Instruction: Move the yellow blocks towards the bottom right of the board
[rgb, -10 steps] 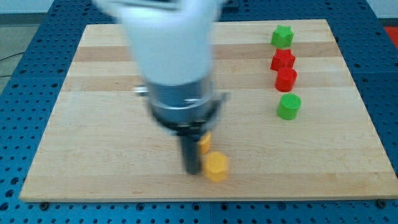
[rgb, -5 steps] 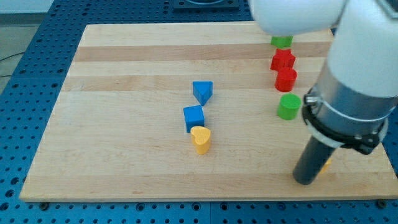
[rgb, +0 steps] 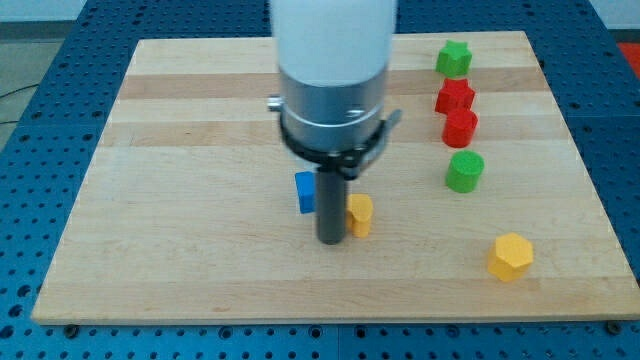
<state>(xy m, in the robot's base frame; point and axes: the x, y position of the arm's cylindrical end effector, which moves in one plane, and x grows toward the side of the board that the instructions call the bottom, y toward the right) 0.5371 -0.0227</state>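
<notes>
A pale wooden board (rgb: 200, 250) lies on a blue perforated tabletop (rgb: 40, 120) that shows along every edge of the view.

Two yellow blocks sit in the board's lower half. One yellow block (rgb: 360, 215), whose shape I cannot make out because it is half hidden, stands a little below the board's middle. The other, a yellow hexagonal block (rgb: 511, 256), lies well apart from it, close to the board's bottom right corner.

My tip (rgb: 331, 240) is down on the board just to the view's left of the half-hidden yellow block, touching it or nearly so; the rod covers that block's left side. There is no claw on this arm, only the dark rod, so there is nothing to be apart or together.

On the rod's other side, to the view's left and slightly higher, a blue block (rgb: 305, 191) shows part of a square face; the rest is behind the rod and the grey collar of the arm (rgb: 335, 90), which rises out of the view's top.

Along the board's right side four blocks stand in a rough column, near one another. At the top is a green star-shaped block (rgb: 453, 59), below it a red star-shaped block (rgb: 454, 97), just beneath that a red round block (rgb: 461, 128), and lowest a green round block (rgb: 464, 172).
</notes>
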